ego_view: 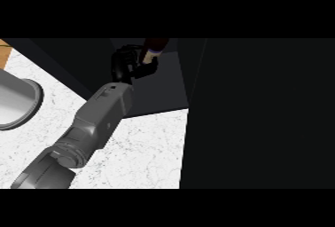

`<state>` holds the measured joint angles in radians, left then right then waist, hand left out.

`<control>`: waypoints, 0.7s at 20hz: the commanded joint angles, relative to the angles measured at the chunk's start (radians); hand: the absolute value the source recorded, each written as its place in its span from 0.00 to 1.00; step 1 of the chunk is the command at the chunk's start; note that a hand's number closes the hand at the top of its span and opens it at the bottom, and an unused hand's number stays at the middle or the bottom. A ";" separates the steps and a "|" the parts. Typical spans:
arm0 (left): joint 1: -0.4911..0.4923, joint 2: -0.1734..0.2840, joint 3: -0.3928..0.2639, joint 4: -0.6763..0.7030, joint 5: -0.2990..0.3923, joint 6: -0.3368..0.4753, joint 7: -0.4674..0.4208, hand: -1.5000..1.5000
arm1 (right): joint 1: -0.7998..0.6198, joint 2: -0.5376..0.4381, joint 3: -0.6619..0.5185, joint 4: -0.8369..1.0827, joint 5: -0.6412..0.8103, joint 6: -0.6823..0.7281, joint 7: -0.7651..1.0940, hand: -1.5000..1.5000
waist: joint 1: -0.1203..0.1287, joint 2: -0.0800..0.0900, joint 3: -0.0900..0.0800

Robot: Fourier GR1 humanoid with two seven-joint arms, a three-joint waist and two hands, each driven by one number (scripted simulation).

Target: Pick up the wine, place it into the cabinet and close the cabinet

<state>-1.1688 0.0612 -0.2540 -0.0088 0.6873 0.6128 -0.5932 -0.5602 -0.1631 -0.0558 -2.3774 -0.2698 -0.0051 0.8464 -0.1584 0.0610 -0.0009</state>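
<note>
The wine bottle point(155, 45) is dark red with a pale label band. It shows only in part at the top of the view, tilted, inside the dark opening of the cabinet point(163, 91). My left hand point(126, 62) is shut on it from the left, fingers curled round its body and hiding much of it. The grey forearm runs up from the lower left across the counter point(144, 150). The cabinet's door point(262, 111) stands open as a tall black panel filling the right side. My right hand shows nowhere.
A round grey cylinder with a rimmed base stands on the white marble counter at the left edge. A strip of wood point(4, 49) shows in the top left corner. The open door stands right beside the arm's path.
</note>
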 commanded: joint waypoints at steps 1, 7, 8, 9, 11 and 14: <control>-0.004 0.027 -0.039 0.008 -0.041 0.065 0.012 1.00 | 0.003 0.005 0.006 -0.033 -0.026 -0.006 0.019 0.00 | -0.012 0.001 -0.001; 0.044 0.008 -0.063 0.009 -0.069 0.161 0.028 1.00 | 0.006 0.008 0.005 -0.015 -0.019 0.007 -0.004 0.00 | -0.010 0.008 -0.001; 0.046 0.047 -0.069 0.009 -0.074 0.137 0.033 1.00 | 0.009 0.001 0.002 -0.015 -0.018 0.009 0.004 0.00 | -0.010 0.010 -0.002; 0.042 0.031 -0.073 0.009 -0.080 0.159 0.053 1.00 | -0.003 -0.001 -0.012 0.004 -0.014 0.011 -0.014 0.00 | -0.007 0.011 -0.001; 0.061 0.048 -0.084 0.008 -0.092 0.159 0.051 1.00 | 0.008 0.008 0.007 -0.017 -0.012 0.011 -0.011 0.00 | -0.009 0.012 -0.002; 0.065 0.059 -0.104 0.008 -0.113 0.102 0.082 0.00 | -0.016 -0.003 0.006 -0.012 -0.021 0.011 0.008 0.00 | -0.013 0.013 -0.004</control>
<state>-1.1313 0.0889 -0.3394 -0.0142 0.5946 0.7472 -0.5386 -0.5696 -0.1611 -0.0526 -2.3750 -0.2765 0.0059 0.8398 -0.1735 0.0701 -0.0018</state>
